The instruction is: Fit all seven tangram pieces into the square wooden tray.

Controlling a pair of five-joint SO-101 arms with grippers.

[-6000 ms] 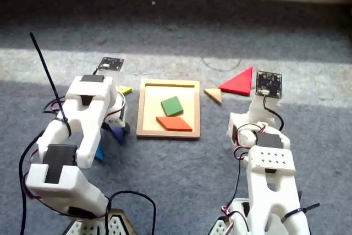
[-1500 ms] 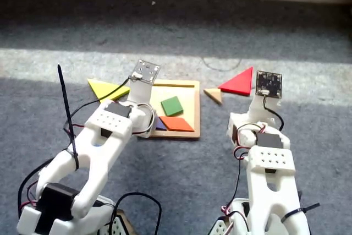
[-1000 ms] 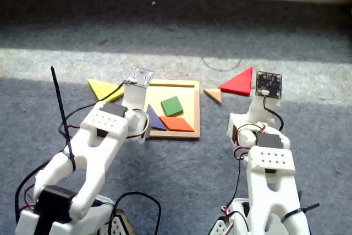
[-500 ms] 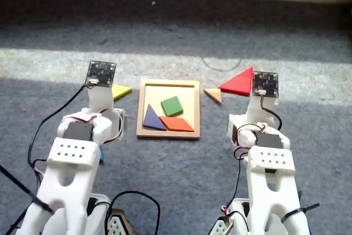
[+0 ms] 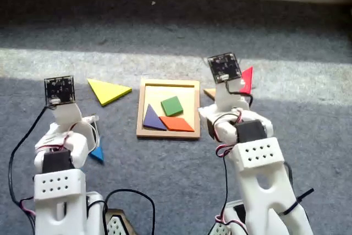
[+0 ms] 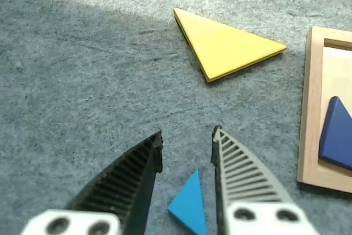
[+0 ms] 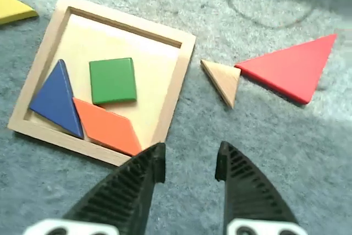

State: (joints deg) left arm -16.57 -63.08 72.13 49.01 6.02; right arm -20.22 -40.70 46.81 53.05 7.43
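The left pincer (image 6: 187,131), jaws apart, has been drawn back above the small blue triangle (image 6: 190,205). The dark blue triangle (image 7: 55,100) is left in the tray (image 7: 181,81), so three pieces are seated. The right pincer (image 7: 191,145), likewise apart, has been swung toward the tan triangle (image 7: 223,81). Bare tabletop (image 7: 286,152) is left around it and the red triangle (image 7: 289,70) beyond.

High view: red triangle (image 5: 247,79) and tan triangle (image 5: 208,92) partly hidden behind right arm. L wrist view: tray (image 6: 309,103) cut by pic edge. R wrist view: yellow triangle (image 7: 11,8) likewise.
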